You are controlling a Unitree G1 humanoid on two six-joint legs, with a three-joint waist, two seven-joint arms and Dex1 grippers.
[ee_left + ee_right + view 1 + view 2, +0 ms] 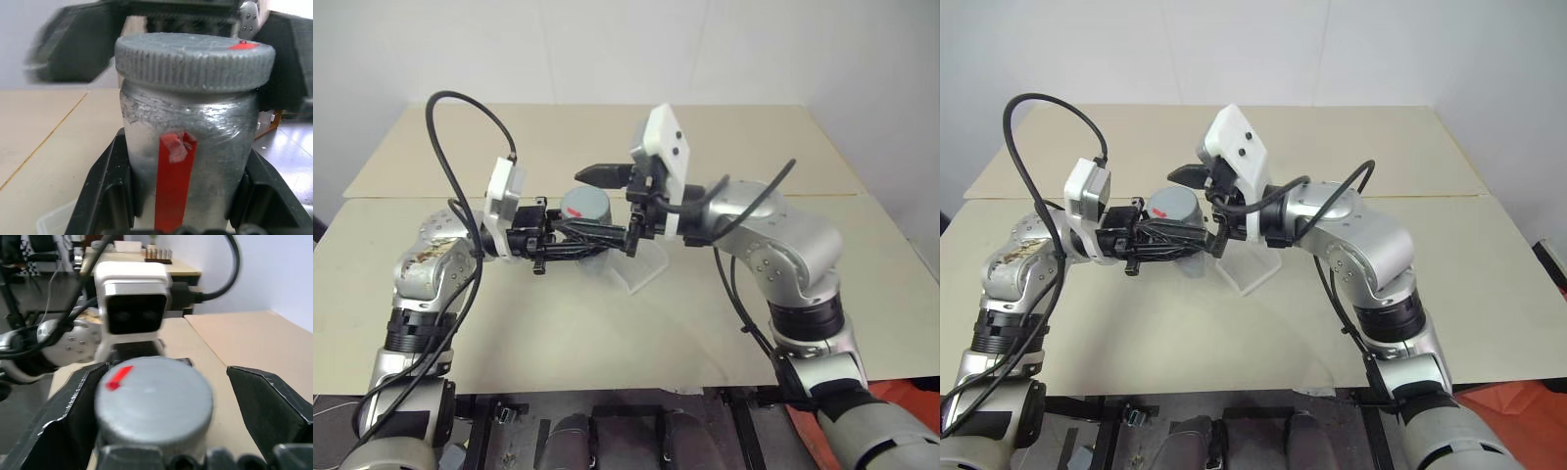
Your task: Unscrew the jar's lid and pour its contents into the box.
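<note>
Lid (pixel 154 399) sits on the jar (pixel 188 142), held above the table (pixel 754 147), left of the box (pixel 1252 266). Left gripper (pixel 188 205) pinches the jar body. Right gripper (pixel 161 406) stands spread, fingers either side of the lid, one apart from it. Next, likely: centre on the lid, close squarely, then twist; left hold must not slip.

Silver-grey jointed arms; black two-finger grippers, left gripper (pixel 592 238), right gripper (pixel 607 201); white wrist camera blocks; looping black cables.
</note>
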